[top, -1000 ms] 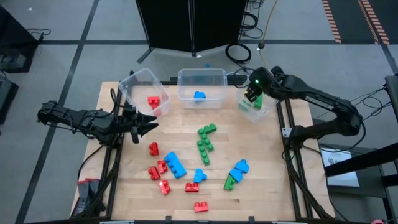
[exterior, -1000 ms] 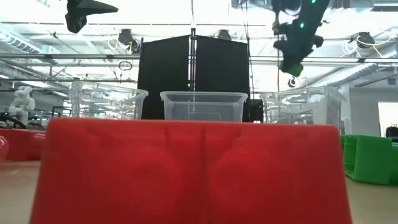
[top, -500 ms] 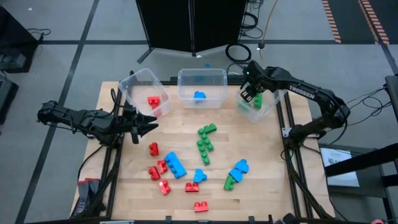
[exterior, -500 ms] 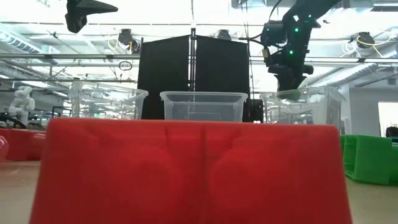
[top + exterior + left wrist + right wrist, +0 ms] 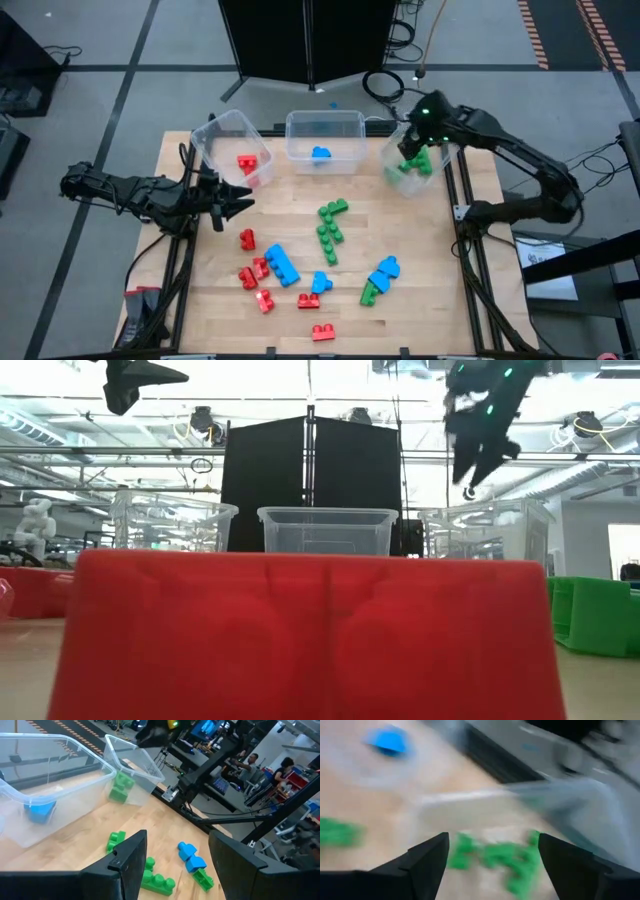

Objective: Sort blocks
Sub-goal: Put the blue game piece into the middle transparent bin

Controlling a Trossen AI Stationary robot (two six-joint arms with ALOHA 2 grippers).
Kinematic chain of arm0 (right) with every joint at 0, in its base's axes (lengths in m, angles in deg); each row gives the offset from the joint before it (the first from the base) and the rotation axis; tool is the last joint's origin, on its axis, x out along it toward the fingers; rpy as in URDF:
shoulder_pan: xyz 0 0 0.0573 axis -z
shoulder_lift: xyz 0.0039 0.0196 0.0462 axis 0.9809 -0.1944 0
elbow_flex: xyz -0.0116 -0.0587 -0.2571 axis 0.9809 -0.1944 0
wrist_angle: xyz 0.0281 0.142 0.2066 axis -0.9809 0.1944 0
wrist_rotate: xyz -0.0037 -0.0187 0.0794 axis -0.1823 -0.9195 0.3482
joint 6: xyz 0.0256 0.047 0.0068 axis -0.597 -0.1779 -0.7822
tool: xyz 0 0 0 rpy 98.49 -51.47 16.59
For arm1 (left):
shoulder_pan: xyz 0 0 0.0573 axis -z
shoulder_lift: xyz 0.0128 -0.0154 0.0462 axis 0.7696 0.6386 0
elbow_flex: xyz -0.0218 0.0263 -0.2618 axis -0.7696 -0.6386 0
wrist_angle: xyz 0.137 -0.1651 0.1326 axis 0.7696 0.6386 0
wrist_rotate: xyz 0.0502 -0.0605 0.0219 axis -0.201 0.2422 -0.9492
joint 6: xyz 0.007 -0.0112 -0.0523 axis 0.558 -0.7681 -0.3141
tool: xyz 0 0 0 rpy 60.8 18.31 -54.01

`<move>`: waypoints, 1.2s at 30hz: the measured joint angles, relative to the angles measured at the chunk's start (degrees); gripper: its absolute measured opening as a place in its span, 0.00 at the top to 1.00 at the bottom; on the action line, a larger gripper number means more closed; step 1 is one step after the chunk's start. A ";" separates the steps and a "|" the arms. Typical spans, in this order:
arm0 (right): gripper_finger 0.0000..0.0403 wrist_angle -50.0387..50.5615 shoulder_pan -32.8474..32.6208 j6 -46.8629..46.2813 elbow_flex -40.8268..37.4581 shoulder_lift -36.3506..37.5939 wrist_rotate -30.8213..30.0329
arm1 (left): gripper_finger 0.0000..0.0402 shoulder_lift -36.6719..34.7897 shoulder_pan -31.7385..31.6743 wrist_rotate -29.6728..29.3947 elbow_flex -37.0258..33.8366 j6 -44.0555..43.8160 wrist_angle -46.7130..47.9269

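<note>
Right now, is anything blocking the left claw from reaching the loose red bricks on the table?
Nothing visible does. The left gripper hangs empty above bare wood, and the nearest red brick lies just below it in the high view.

The right arm reaches from the table's right edge toward its far right corner, elbow bent outward and wrist angled down, a green light glowing on the wrist housing. The dark two-finger right gripper (image 5: 412,160) hangs high in the air, and its fingers (image 5: 427,862) stand spread apart with nothing between them, though the wrist picture is smeared, so the gap is only roughly judged. The left arm is held high along the table's left side, forearm level, its dark two-finger left gripper (image 5: 240,203) pointing toward the table's middle, fingers (image 5: 127,865) parted and empty.
</note>
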 joint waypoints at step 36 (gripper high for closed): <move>0.31 -13.77 -64.05 -37.70 -21.90 -4.70 6.54 | 0.48 -0.02 0.00 -0.51 0.00 -0.21 0.06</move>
